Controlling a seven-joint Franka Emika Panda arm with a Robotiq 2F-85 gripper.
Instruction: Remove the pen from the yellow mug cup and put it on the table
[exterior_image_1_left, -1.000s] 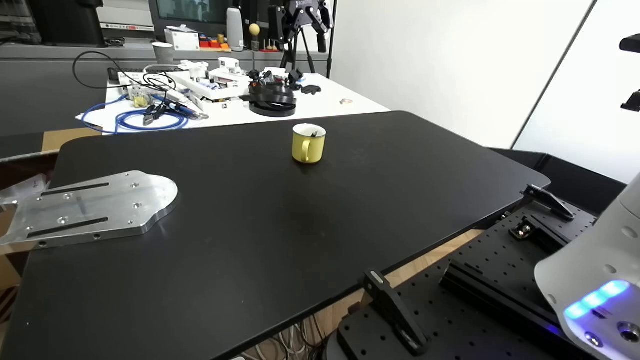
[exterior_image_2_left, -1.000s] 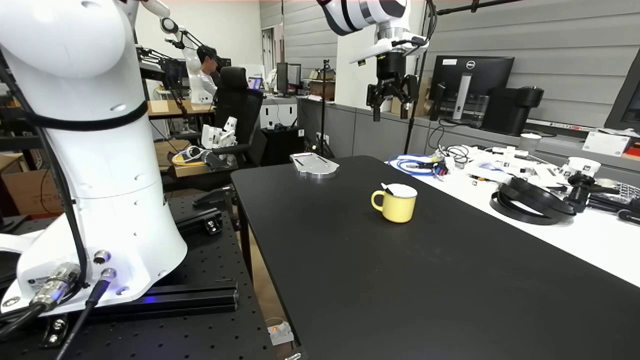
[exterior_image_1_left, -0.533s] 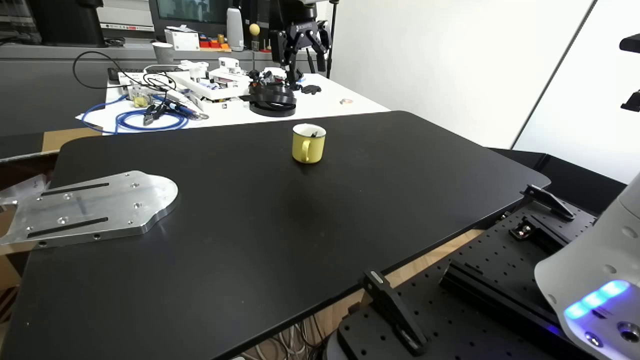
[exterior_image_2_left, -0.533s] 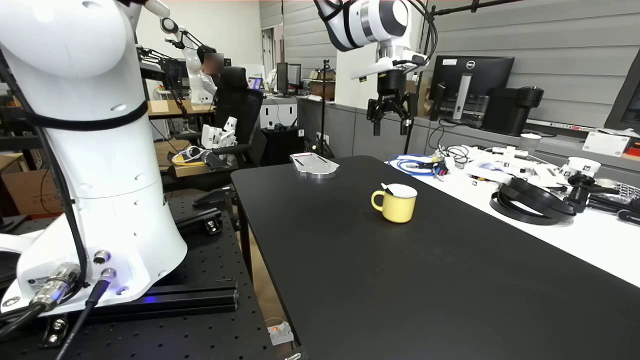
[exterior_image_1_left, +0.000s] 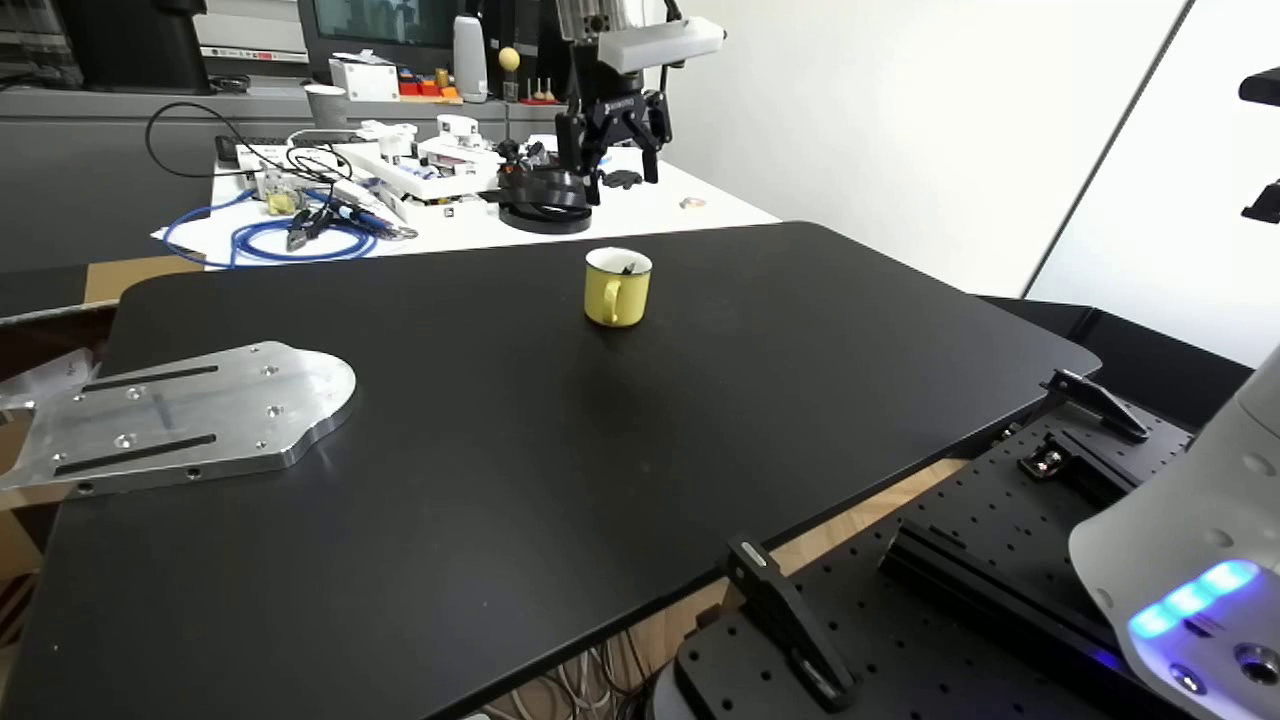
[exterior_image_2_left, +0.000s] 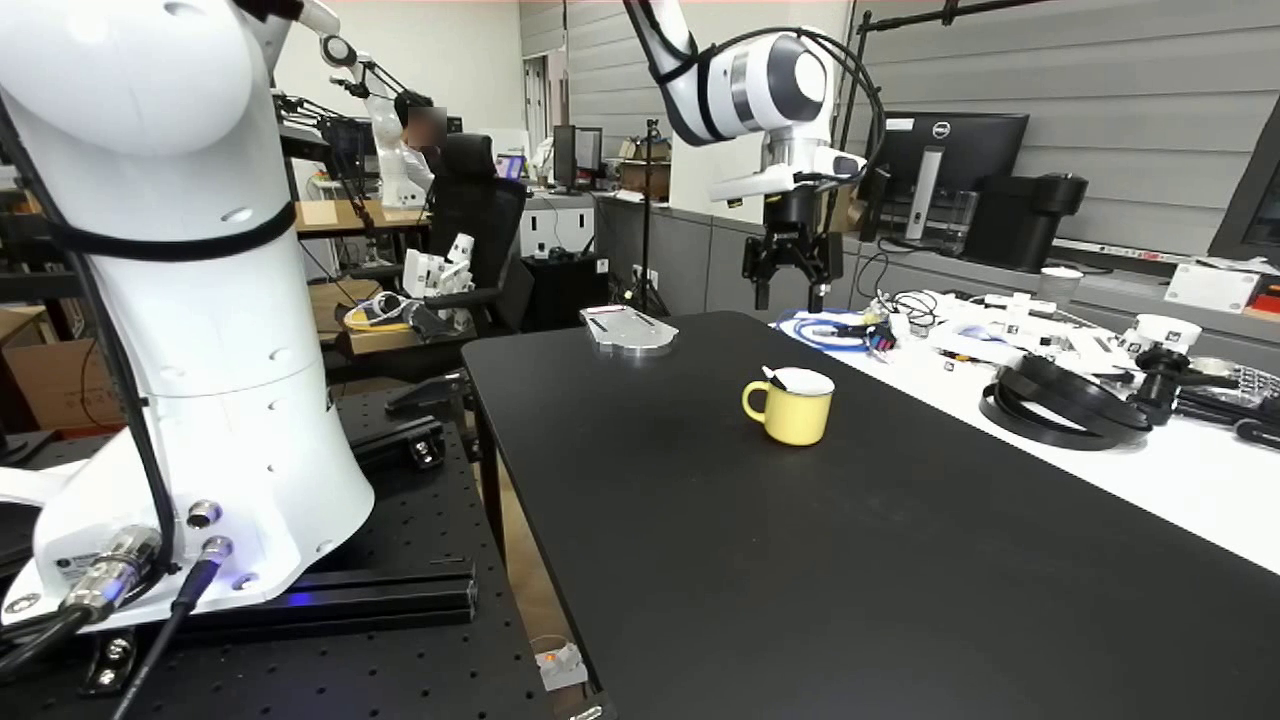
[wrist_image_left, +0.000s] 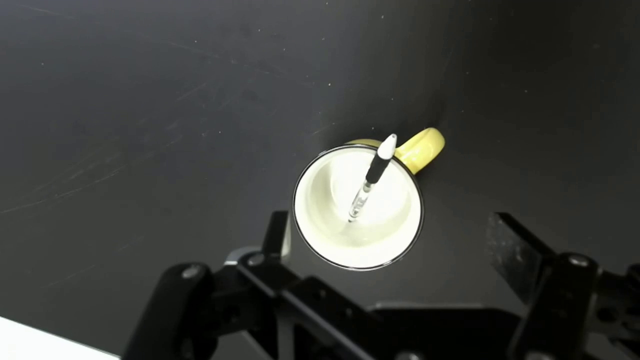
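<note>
The yellow mug cup (exterior_image_1_left: 612, 302) stands upright on the black table (exterior_image_1_left: 480, 500); it shows in both exterior views (exterior_image_2_left: 800, 420). The pen (wrist_image_left: 378, 167) leans inside the mug, its pale tip above the rim by the handle, with a black grip and clear barrel. Only its upper end shows in an exterior view (exterior_image_2_left: 773, 377). My gripper (exterior_image_2_left: 790, 300) is open and empty, pointing down above the table, higher than the mug. In the wrist view the mug (wrist_image_left: 357, 257) lies between and just beyond the two fingertips (wrist_image_left: 390, 232), nearer the left finger.
A silver metal plate (exterior_image_1_left: 210, 410) lies at one end of the table. A white table (exterior_image_2_left: 1190, 490) with cables, black straps and white parts adjoins the far edge. Black clamps (exterior_image_1_left: 790, 620) sit at the robot-side edge beside the white robot base (exterior_image_2_left: 230, 430).
My gripper has come down toward the table in both exterior views. It stays open. The mug and pen have not moved.
</note>
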